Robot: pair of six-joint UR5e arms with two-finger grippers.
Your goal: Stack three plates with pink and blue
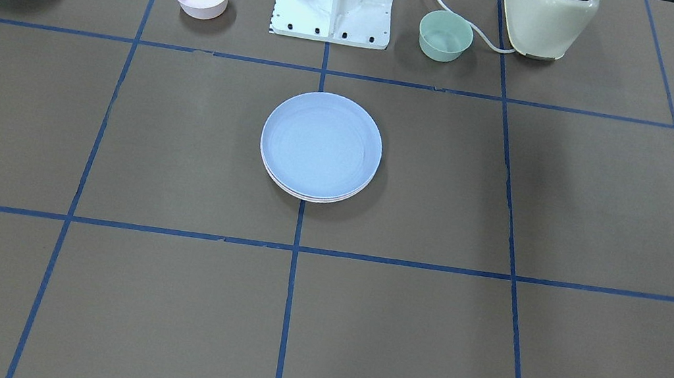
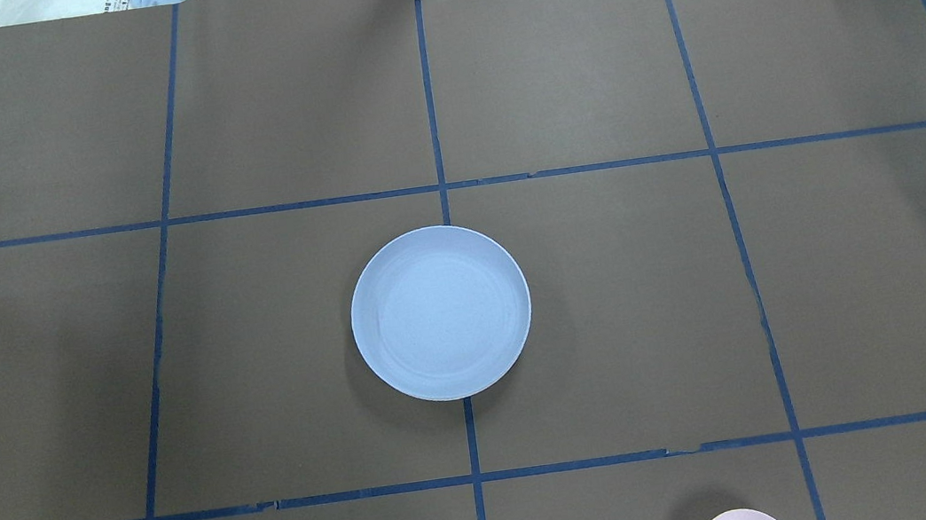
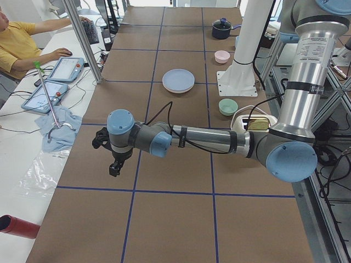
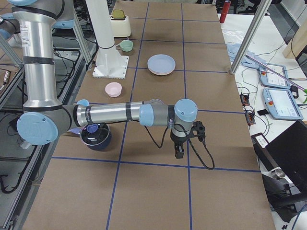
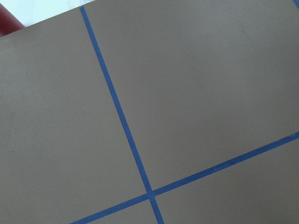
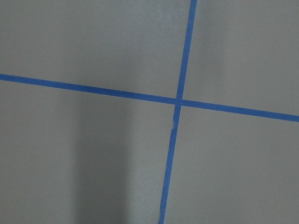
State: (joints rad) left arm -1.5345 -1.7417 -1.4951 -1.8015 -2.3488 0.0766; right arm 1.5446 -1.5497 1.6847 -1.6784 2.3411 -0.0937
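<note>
Plates (image 1: 313, 194) are seen from the front stacked on the surface (image 1: 488, 351), blue plate (image 1: 321, 142) topmost. Overhead, only it shows. From the sides, left gripper (image 3: 113, 171) and right gripper (image 4: 178, 153) hang well away; their opening cannot be told. Stacking is judged done; nothing further is needed.

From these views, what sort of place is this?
Likely a robot lab data-collection cell, not a kitchen: a brown table gridded with blue tape, an operator at teach pendants, and household props like the stacked plates.
</note>
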